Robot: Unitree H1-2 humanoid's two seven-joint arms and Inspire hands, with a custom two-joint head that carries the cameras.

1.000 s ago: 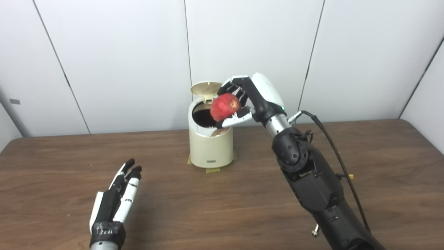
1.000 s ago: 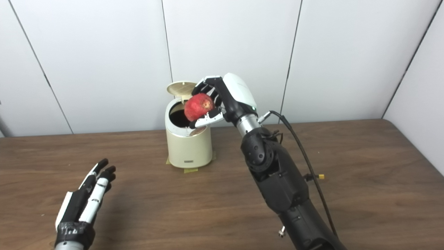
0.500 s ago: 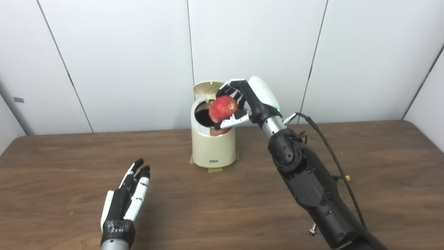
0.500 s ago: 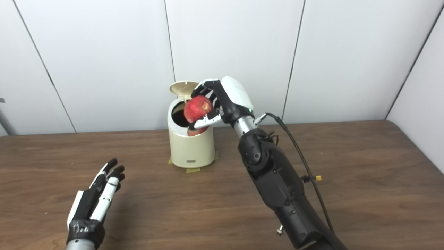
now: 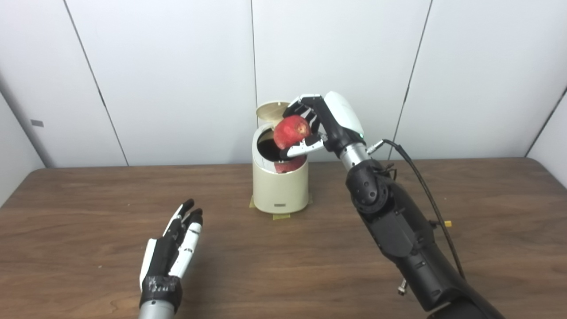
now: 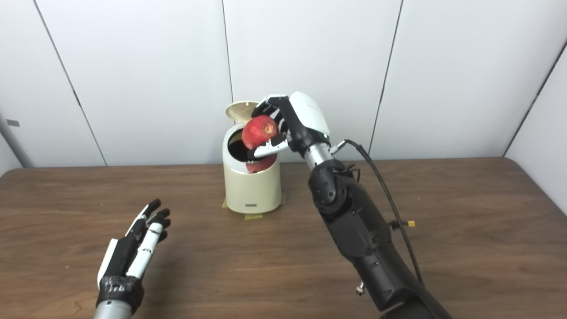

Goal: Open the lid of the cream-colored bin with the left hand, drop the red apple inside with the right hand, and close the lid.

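Note:
The cream-colored bin point(image 5: 280, 191) stands at the back middle of the table, its round lid point(image 5: 270, 110) tipped up behind the dark opening. My right hand point(image 5: 325, 124) is shut on the red apple point(image 5: 292, 131) and holds it just above the bin's rim, over the right side of the opening. A red reflection of the apple shows on the inner rim below. My left hand point(image 5: 172, 252) hovers low over the table at the front left, fingers straight and apart, holding nothing.
Yellow tape pieces point(image 5: 281, 216) mark the bin's foot. A black cable point(image 5: 425, 190) loops off the right wrist along the forearm. The brown wooden table point(image 5: 88, 212) ends at white wall panels behind the bin.
The camera has shifted, moving the whole scene rightward in the picture. The apple stays gripped over the bin opening, at about the same height above the rim; its reflection on the rim has grown. The left hand barely moves.

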